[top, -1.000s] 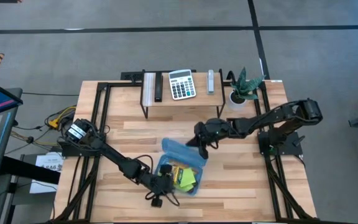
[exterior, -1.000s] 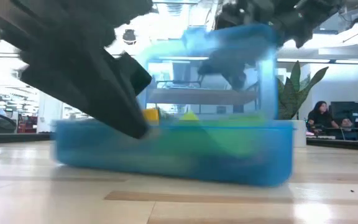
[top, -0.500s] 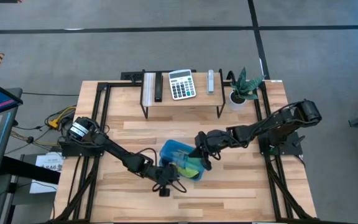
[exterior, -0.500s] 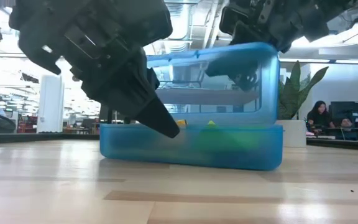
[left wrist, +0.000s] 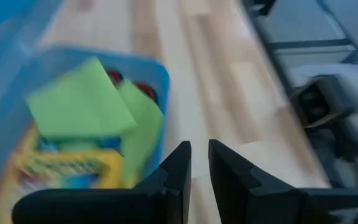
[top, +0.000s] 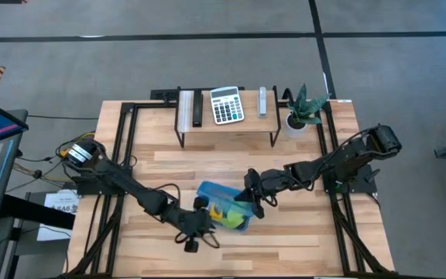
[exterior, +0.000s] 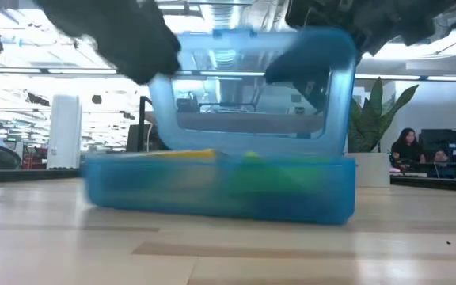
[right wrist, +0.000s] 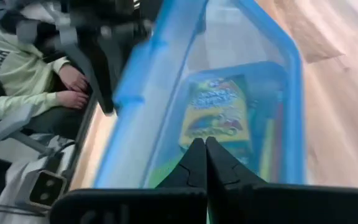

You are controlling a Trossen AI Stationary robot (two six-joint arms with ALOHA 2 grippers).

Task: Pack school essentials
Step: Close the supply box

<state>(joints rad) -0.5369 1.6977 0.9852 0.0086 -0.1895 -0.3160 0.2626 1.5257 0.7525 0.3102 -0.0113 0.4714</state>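
Blue see-through box (top: 224, 208) sits near table's front-centre; hinged lid (exterior: 252, 87) stands partway up, tilted over the tray. Inside: crayon box (right wrist: 219, 115), yellow w/ blue print, lying flat; lime-green sticky-note pad (left wrist: 82, 99) on top of the contents, corner tipped up; red scissor handles (left wrist: 143, 91) poke out just behind the pad, near the tray's end wall. Pencils (right wrist: 267, 149) lie lengthwise beside the crayon box, along the tray's side wall.
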